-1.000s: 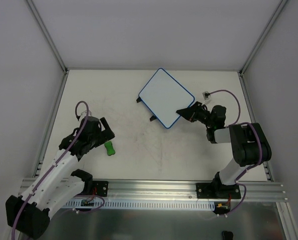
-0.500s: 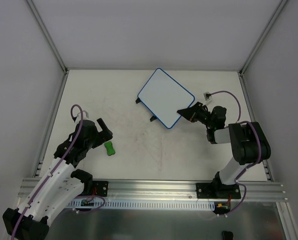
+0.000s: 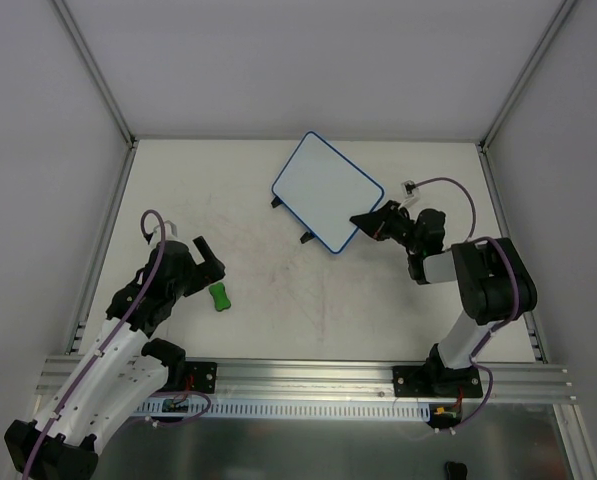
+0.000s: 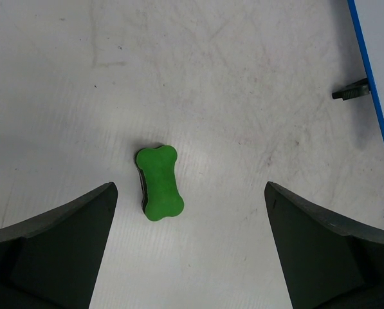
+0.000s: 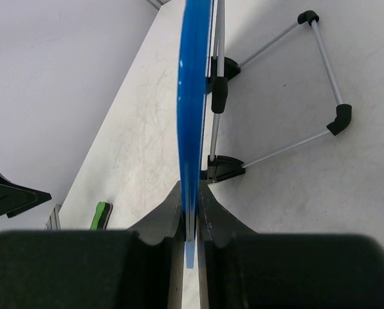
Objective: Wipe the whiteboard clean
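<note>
Hovering over the table's (image 3: 278, 180) left side, my left fingers (image 4: 63, 244) stand wide apart above the green bone-shaped eraser (image 4: 159, 183), not touching it. Back and right of centre, the blue-framed whiteboard (image 3: 328, 190) sits on its wire stand (image 5: 288, 90); my right fingers (image 5: 159, 225) pinch its near right edge.

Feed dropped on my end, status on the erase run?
Right jaws shut on whiteboard edge. Left jaws open, green eraser ahead, not gripped. Its face looks blank. Nothing in the way.
</note>
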Motion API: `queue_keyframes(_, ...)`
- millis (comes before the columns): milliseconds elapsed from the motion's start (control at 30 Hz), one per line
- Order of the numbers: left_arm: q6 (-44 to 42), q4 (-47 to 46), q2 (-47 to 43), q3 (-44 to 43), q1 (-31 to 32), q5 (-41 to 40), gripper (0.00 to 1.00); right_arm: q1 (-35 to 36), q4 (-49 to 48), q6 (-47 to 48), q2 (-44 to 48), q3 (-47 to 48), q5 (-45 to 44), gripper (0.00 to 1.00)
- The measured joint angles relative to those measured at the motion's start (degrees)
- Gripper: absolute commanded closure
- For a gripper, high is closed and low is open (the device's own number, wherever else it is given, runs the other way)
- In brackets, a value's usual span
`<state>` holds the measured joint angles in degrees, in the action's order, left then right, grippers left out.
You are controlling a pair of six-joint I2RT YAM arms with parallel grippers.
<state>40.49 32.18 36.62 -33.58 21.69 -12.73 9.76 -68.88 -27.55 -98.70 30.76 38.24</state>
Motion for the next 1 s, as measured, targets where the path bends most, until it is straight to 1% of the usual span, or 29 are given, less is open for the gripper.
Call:
queue_keyframes(400,-0.81,-0.2,-0.02,0.0,0.0,0.02,0.01,0.24,-0.46,1.25,-4.11,3.58,0.13,0.99)
queue_keyframes(433,-0.87,-0.2,-0.04,0.0,0.0,0.02,0.01,0.24,-0.57,1.25,-4.44,3.8,0.17,0.95)
queue_keyframes(533,-0.94,-0.2,-0.26,0.0,0.0,0.02,0.01,0.24,-0.87,1.38,-4.68,3.98,0.5,0.91)
queue_keyframes(633,-0.94,-0.22,-0.61,0.0,0.0,0.02,0.01,0.24,-1.25,1.81,-4.83,3.98,0.96,0.82)
queue_keyframes(700,-0.94,-0.24,-0.76,0.0,0.0,0.02,0.01,0.24,-1.7,2.27,-4.87,3.98,1.25,0.81)
queue_keyframes(733,-0.92,-0.24,-0.76,0.0,0.0,0.02,0.01,0.24,-2.01,2.38,-4.87,3.98,1.22,0.78)
queue_keyframes(833,-0.92,-0.22,-0.74,0.0,0.0,0.07,0.01,0.24,-2.54,3.04,-4.87,3.69,1.27,0.76)
queue_keyframes(867,-0.94,-0.24,-0.74,0.0,0.0,0.07,0.01,0.24,-2.62,3.21,-4.9,3.48,1.29,0.76)
queue_keyframes(933,-0.94,-0.22,-0.83,0.0,0.0,0.09,0.01,0.24,-2.86,3.45,-5.18,2.95,1.29,0.8)
queue_keyframes(1000,-0.92,-0.24,-1.11,0.0,0.0,0.09,0.01,0.24,-2.91,3.63,-5.68,2.56,1.29,0.79)
